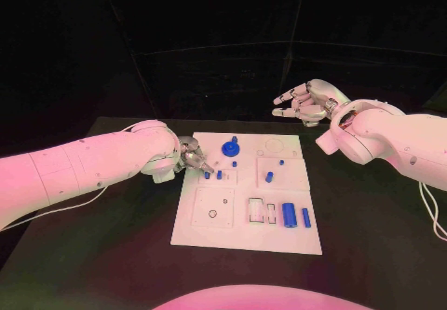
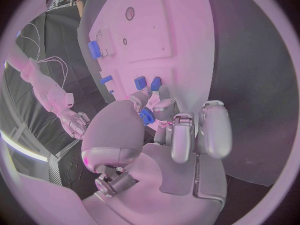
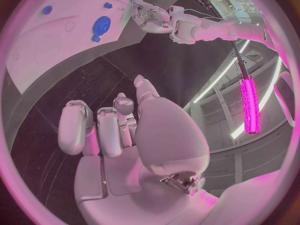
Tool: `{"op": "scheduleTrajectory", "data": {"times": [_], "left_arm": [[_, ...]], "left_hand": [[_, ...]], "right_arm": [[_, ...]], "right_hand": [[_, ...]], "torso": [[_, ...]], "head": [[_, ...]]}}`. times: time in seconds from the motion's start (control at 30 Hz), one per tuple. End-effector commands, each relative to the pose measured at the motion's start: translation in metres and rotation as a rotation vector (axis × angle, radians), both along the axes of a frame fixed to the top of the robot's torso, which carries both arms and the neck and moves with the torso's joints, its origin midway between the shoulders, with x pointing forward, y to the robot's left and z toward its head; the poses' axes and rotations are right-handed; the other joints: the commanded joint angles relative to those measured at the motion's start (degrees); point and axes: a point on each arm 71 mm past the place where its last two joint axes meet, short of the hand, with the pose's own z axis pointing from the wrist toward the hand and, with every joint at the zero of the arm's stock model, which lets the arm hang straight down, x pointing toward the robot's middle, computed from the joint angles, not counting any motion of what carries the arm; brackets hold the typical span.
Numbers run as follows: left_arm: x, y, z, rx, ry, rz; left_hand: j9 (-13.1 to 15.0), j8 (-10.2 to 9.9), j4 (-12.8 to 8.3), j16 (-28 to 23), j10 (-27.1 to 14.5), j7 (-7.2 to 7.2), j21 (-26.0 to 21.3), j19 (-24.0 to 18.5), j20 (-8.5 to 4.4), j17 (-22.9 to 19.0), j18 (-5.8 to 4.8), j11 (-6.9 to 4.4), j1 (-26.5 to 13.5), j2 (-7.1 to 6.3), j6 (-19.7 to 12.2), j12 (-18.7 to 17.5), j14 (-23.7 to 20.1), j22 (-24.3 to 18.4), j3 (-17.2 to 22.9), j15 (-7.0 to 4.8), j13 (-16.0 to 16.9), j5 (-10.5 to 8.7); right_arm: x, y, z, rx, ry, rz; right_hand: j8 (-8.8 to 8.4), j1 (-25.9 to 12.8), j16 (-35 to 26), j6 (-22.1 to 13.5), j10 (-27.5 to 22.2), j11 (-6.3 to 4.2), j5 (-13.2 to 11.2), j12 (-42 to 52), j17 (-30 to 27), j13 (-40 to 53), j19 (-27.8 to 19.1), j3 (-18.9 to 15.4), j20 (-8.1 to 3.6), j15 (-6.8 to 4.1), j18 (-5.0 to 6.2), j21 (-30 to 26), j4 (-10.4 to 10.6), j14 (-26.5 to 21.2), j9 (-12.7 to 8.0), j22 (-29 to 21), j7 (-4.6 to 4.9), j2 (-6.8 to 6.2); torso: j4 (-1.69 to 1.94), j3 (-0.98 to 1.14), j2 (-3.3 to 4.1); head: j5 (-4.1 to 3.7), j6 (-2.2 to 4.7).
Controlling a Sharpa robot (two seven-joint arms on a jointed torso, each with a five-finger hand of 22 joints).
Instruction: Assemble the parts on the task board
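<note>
The task board [image 1: 244, 223] lies at the centre of the head view, long axis running up-frame. The left hand [image 1: 193, 159] sits at its upper left edge; the left wrist view shows what the head view hides: its fingertips [image 2: 164, 94] pinching a small blue part [image 2: 147, 116]. The right hand [image 1: 303, 102], upper right off the board, is loosely curled and holds nothing. Lower right on the board, a blue cylinder [image 1: 289, 215] lies lengthwise up-frame.

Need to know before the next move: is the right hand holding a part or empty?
Empty. The right hand hovers beyond the task board's far edge, and the right wrist view shows nothing in its loosely curled fingers.
</note>
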Motion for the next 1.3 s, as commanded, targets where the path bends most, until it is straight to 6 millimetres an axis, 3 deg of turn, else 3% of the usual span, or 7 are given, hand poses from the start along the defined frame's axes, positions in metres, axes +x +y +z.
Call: {"op": "scheduleTrajectory", "data": {"times": [0.03, 0.5, 0.7, 0.8, 1.03, 1.17, 1.3], "left_arm": [[0.0, -0.001, 0.0, -0.004, 0.01, 0.005], [0.003, 0.005, 0.005, -0.079, -0.062, 0.065], [0.007, 0.006, 0.012, -0.217, -0.143, 0.105], [0.008, 0.004, 0.016, -0.281, -0.189, 0.105], [0.01, -0.01, 0.029, -0.445, -0.319, -0.006], [0.009, -0.023, 0.033, -0.492, -0.386, -0.115], [0.008, -0.036, 0.034, -0.455, -0.446, -0.238]], "left_hand": [[0.21, 0.49, 0.7, 0.18, -0.51, 0.18, -0.19, 0.75, -0.34, 15.09, -0.31, 0.11, -0.98, -0.01, -0.44, 0.15, 5.96, -0.03, -2.12, -0.18, -0.04, 0.04], [0.41, 0.47, 3.74, 0.18, -1.75, 0.44, -0.95, 0.5, -0.33, 15.09, -0.11, 0.33, -0.98, 1.22, -1.75, -0.5, 5.96, -0.81, -10.65, -0.09, -1.71, 0.08], [-2.69, -4.07, 5.02, 0.18, -10.67, 3.06, -5.35, -1.48, 0.82, 15.09, 0.87, 2.46, 1.53, 2.84, -7.73, -10.02, 5.96, -6.22, -13.97, 1.55, -15.37, 0.06], [-4.69, -5.98, 5.19, -0.86, -12.72, 4.08, -8.3, -2.83, 1.62, 13.25, 1.55, 3.54, 3.23, 3.28, -9.16, -11.75, 5.45, -9.76, -15.11, 2.36, -17.44, 0.2], [-10.29, -10.11, 1.11, -13.83, -21.23, 6.75, -31.21, -14.71, 3.84, -5.5, 6.16, 6.12, 13.86, 5.24, -10.32, -19.76, -2.6, -35.04, -13.09, 4.56, -23.38, 0.22], [-14.51, -13.51, -2.14, -26.37, -25.43, 8.18, -36.58, -18.92, 5.18, -20.89, 6.33, 7.72, 19.33, 4.64, -8.81, -27.12, -12.57, -38.39, -9.36, 6.21, -29.28, 0.12], [-19.11, -17.55, -4.13, -28.97, -25.73, 7.97, -38.11, -19.0, 5.84, -25.19, 6.56, 8.12, 20.63, 2.48, -6.72, -32.95, -14.66, -39.36, -7.04, 6.69, -34.97, 0.17]], "right_arm": [[0.0, 0.001, 0.002, 0.006, -0.004, 0.004], [0.0, -0.001, 0.002, 0.007, -0.006, 0.001], [0.0, -0.001, 0.002, 0.007, -0.007, -0.001], [0.0, -0.001, 0.002, 0.007, -0.007, -0.001], [0.0, -0.001, 0.002, 0.007, -0.008, -0.002], [0.0, -0.001, 0.002, 0.007, -0.009, -0.002], [0.0, -0.001, 0.002, 0.008, -0.01, -0.002]], "right_hand": [[0.29, -0.15, -0.2, -0.45, -0.41, 0.07, 0.14, -0.15, 3.04, -0.04, -0.02, -0.27, 0.01, -0.38, 0.76, -0.35, 0.0, 2.99, -0.04, -0.06, -0.06, 0.36], [0.3, -0.35, -0.26, -0.47, -0.44, 0.08, 0.15, -0.19, 2.98, -0.13, -0.06, -0.39, 0.01, -0.37, 0.78, -0.42, 0.15, 2.98, -0.04, -0.17, -0.05, 0.38], [0.3, -0.45, -0.27, -0.49, -0.44, 0.09, 0.16, -0.19, 2.98, -0.14, -0.03, -0.45, 0.01, -0.37, 0.77, -0.4, 0.22, 2.98, -0.04, -0.13, -0.04, 0.39], [0.3, -0.45, -0.27, -0.49, -0.44, 0.09, 0.16, -0.19, 2.98, -0.14, -0.03, -0.45, 0.01, -0.37, 0.77, -0.4, 0.22, 2.98, -0.04, -0.13, -0.04, 0.39], [0.3, -0.53, -0.29, -0.51, -0.42, 0.09, 0.18, -0.17, 2.96, -0.13, -0.05, -0.49, 0.02, -0.36, 0.78, -0.43, 0.28, 2.98, -0.04, -0.18, -0.04, 0.41], [0.3, -0.53, -0.3, -0.5, -0.44, 0.09, 0.19, -0.19, 2.95, -0.17, -0.04, -0.5, 0.02, -0.36, 0.78, -0.43, 0.29, 2.97, -0.04, -0.17, -0.05, 0.42], [0.31, -0.53, -0.35, -0.5, -0.45, 0.09, 0.2, -0.21, 2.89, -0.19, -0.05, -0.5, 0.02, -0.36, 0.78, -0.44, 0.29, 2.96, -0.04, -0.18, -0.05, 0.42]], "torso": [[0.02, 0.0, -0.01], [0.05, -0.01, -0.02], [0.04, 0.01, -0.03], [0.0, 0.0, -0.01], [0.03, -0.03, -0.02], [-0.02, -0.03, 0.05], [-0.04, -0.08, 0.03]], "head": [[-0.03, 0.0], [-0.2, 0.14], [-0.26, 0.27], [-0.28, 0.31], [-0.54, 0.57], [-0.7, 0.76], [-0.93, 0.96]]}}
